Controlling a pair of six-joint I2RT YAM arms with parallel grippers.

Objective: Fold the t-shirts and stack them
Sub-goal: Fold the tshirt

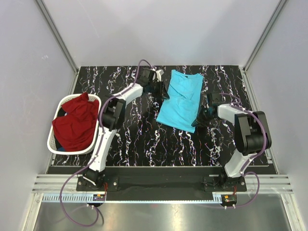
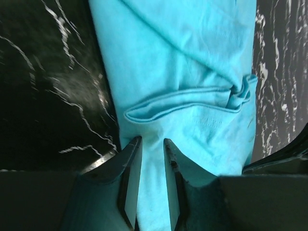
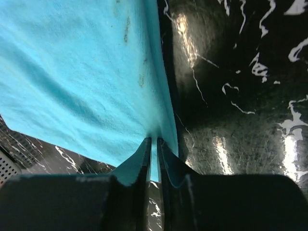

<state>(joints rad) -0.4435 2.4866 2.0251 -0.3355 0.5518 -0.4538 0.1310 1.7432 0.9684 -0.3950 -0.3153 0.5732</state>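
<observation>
At two edges of the soft, creased turquoise t-shirt [image 1: 180,101], spread long and narrow mid-way across the glossy black marbled table [image 1: 144,139]: left gripper [image 2: 149,163] part open over the edge at the far left, right gripper [image 3: 153,149] almost closed on the near right hem. Heaped in the white slotted plastic laundry basket [image 1: 51,139] at left, a limp dark red t-shirt [image 1: 74,125].

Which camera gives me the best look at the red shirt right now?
Top external: the red t-shirt lies heaped in the white basket, fully in frame. Neither wrist view shows it; both look at the turquoise t-shirt.
</observation>
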